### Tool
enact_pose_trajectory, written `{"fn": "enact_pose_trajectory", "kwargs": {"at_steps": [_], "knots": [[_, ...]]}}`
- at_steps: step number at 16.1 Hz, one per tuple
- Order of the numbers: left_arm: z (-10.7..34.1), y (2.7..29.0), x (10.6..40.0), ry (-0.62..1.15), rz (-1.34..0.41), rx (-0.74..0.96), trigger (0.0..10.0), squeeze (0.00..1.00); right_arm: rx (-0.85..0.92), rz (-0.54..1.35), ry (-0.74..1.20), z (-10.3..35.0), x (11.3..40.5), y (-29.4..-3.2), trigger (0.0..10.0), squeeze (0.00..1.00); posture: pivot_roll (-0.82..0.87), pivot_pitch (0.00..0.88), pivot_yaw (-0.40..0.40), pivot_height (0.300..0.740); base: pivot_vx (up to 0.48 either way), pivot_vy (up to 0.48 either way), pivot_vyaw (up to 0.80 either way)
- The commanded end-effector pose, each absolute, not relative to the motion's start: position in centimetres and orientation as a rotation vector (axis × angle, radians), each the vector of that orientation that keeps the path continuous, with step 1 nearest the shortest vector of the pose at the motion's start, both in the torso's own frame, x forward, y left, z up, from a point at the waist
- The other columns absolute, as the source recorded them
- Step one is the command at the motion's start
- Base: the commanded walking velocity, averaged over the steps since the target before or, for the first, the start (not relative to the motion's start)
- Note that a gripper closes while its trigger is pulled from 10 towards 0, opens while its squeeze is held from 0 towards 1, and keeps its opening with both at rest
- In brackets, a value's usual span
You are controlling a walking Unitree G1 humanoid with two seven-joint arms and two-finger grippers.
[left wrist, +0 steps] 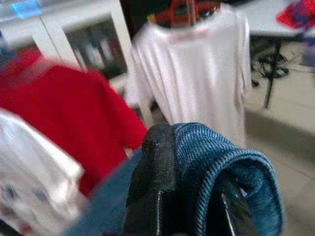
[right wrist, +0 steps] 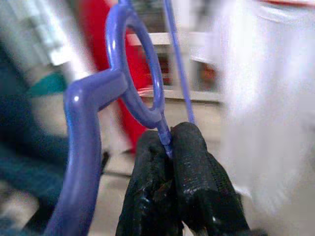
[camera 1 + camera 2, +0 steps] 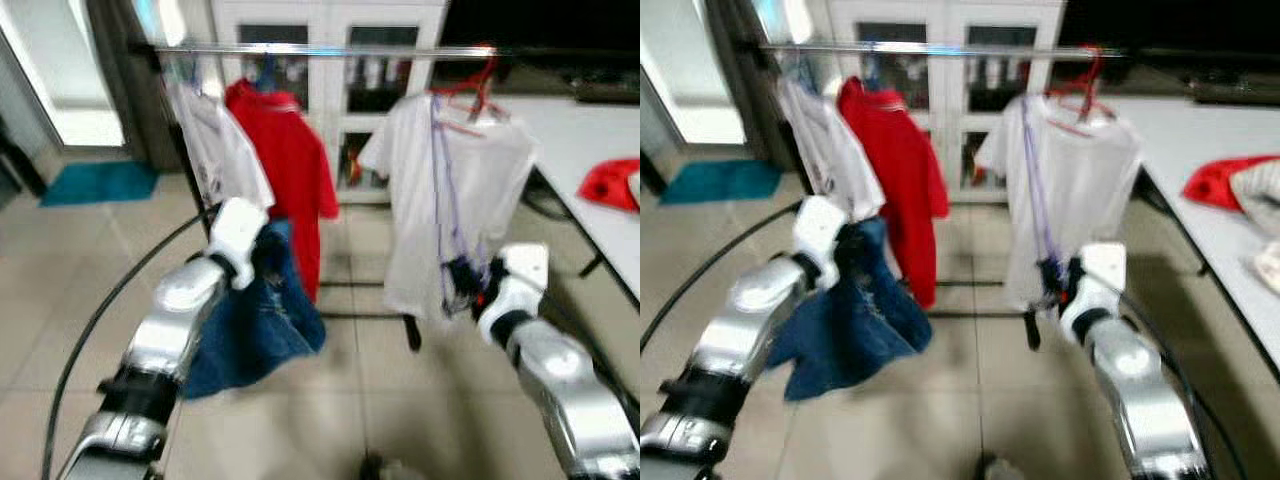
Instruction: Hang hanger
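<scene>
A purple plastic hanger [image 2: 88, 147] is pinched by its thin stem in my right gripper [image 2: 170, 147], which is shut on it. In the eye views that gripper [image 3: 468, 280] is raised in front of a white shirt [image 3: 465, 190], and the hanger's thin purple frame [image 3: 445, 190] rises along the shirt. My left gripper [image 3: 265, 250] is shut on a blue denim garment [image 3: 255, 330] that hangs from it below the clothes rail [image 3: 330, 49]. In the left wrist view the denim [image 1: 216, 162] is folded over one black finger [image 1: 152, 172].
The rail also holds a red shirt [image 3: 295, 170], a white patterned shirt [image 3: 220, 150] and the white shirt's red hanger [image 3: 475, 85]. A white cabinet [image 3: 330, 30] stands behind. A white table [image 3: 570, 130] with a red cloth [image 3: 610, 182] is at the right. The rack's black straight base [image 3: 100, 310] crosses the tiled floor.
</scene>
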State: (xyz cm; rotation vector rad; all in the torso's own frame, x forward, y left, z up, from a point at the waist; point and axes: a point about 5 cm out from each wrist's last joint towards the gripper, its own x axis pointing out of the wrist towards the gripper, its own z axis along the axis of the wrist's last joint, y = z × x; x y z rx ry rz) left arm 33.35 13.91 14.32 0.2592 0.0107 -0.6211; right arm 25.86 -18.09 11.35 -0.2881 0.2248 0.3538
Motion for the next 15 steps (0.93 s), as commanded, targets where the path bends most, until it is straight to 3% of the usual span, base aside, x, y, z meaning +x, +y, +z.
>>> {"fn": "enact_pose_trajectory", "kwargs": {"at_steps": [1,4,9,11,15], "knots": [[16.1,13.8,33.9,-0.058,-0.618,0.273,10.0,0.0,-0.349,0.502,0.169,12.3,25.6,-16.1,10.0,0.0,-0.09,0.0,0.036,0.74,0.0,0.0,0.0],[21.0,11.4,35.0,-0.193,-0.704,0.2,10.0,0.0,-0.457,0.623,0.224,11.7,24.9,-15.6,10.0,0.0,-0.09,0.0,0.038,0.74,0.0,0.0,0.0],[20.0,8.9,34.8,-0.08,-0.919,0.305,10.0,0.0,-0.533,0.738,0.242,11.6,24.2,-14.6,10.0,0.0,-0.09,0.0,0.046,0.74,0.0,0.0,0.0],[19.9,9.1,35.6,-0.06,-0.864,0.319,10.0,0.0,-0.541,0.76,0.24,11.7,24.0,-14.3,10.0,0.0,-0.09,0.0,0.052,0.74,0.0,0.0,0.0],[18.8,12.1,37.9,0.031,-0.615,0.372,10.0,0.0,-0.549,0.823,0.224,12.1,23.3,-14.2,10.0,0.0,-0.09,0.0,0.057,0.74,0.0,0.0,0.0]]}}
